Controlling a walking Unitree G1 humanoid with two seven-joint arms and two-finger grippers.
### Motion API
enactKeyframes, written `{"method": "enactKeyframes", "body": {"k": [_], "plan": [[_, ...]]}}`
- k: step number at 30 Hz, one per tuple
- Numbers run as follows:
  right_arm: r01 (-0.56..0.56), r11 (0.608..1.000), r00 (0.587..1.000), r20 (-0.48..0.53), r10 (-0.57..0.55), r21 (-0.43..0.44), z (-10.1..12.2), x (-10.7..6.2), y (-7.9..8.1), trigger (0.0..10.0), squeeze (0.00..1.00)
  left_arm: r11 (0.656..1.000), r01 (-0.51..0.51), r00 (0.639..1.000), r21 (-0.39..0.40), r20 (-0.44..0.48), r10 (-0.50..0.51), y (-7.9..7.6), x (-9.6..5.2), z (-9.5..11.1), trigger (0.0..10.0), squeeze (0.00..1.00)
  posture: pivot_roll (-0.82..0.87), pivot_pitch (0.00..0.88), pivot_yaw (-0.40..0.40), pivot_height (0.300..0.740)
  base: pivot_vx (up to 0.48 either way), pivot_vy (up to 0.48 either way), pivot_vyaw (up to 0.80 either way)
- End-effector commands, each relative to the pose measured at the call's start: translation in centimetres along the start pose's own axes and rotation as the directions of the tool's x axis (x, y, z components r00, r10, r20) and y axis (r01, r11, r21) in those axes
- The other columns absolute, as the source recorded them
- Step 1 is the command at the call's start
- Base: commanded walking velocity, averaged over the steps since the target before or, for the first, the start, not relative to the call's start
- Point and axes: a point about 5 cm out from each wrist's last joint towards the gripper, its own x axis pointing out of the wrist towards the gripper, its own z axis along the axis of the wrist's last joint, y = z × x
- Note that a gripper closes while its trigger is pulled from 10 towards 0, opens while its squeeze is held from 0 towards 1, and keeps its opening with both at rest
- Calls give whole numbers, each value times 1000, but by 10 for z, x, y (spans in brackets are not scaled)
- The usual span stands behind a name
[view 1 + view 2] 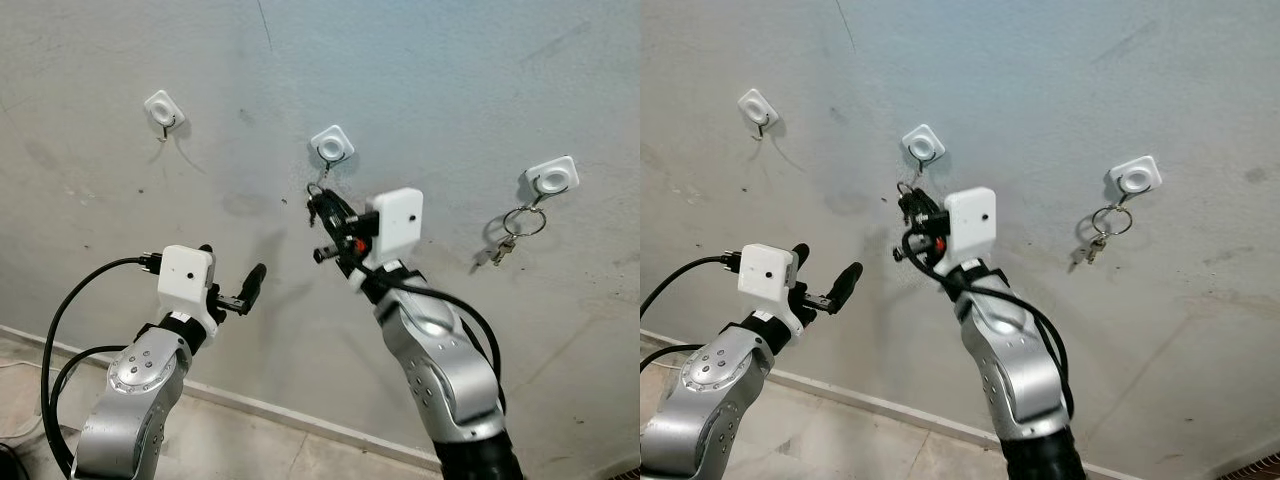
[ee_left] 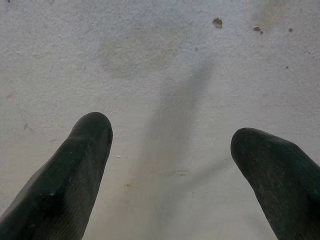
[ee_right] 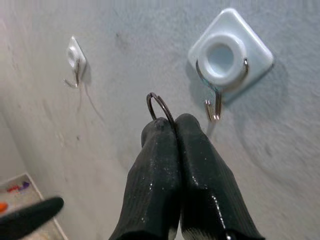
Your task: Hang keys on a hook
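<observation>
Three hooks on the wall, one key ring held just under the middle one

Three white stick-on hooks sit in a row on the grey wall point(image 1: 450, 90). The left hook point(image 1: 164, 110) carries nothing. The middle hook point(image 1: 332, 147) carries nothing either, its metal prong curling down below the white pad. The right hook point(image 1: 551, 179) has a bunch of keys point(image 1: 508, 236) hanging from it by a ring, resting against the wall.

The right gripper point(image 3: 171, 124) is raised close to the wall, just below the middle hook and slightly to the robot's left of it. Its two black fingers point(image 3: 200, 165) are pressed tight together, and a thin metal key ring point(image 3: 159, 106) stands up out of the pinch at their tips. From the wrist camera the ring's loop sits beside the hook's prong, near it but apart, not over it. In the head views the ring and the dark fingers point(image 1: 330, 210) show as a small cluster right under the hook; whatever hangs from the ring is too small and dark to make out.

The left gripper point(image 2: 170, 137) is held lower and further to the robot's left, pointing at bare wall with its fingers point(image 2: 75, 170) spread wide and nothing between them. It is well apart from all three hooks. A pale skirting strip point(image 1: 280, 410) runs along the foot of the wall
</observation>
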Motion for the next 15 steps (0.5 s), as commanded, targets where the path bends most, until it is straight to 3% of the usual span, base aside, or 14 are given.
{"method": "enactKeyframes", "body": {"k": [1, 5, 15], "plan": [[-3, 998, 1000, 14, 2, 65, -2, 4, 6, 10000, 0, 1000, 0, 1000, 10, 19, 0, 0, 1, 7, 10000, 0, 216, 0, -22, 740, 0, 0, 0], [-7, 996, 1000, 13, 6, 90, -4, 10, 7, 10000, 0, 1000, 0, 1000, 12, 19, 0, 0, 1, 8, 10000, 0, 216, 0, -22, 740, 0, 0, 0], [49, 996, 999, -4, -49, 73, -9, 17, 1, 10000, 0, 989, 147, 988, -4, 39, -147, -13, 7, 30, 10000, 0, 230, 0, -24, 740, 0, 0, 0]]}}
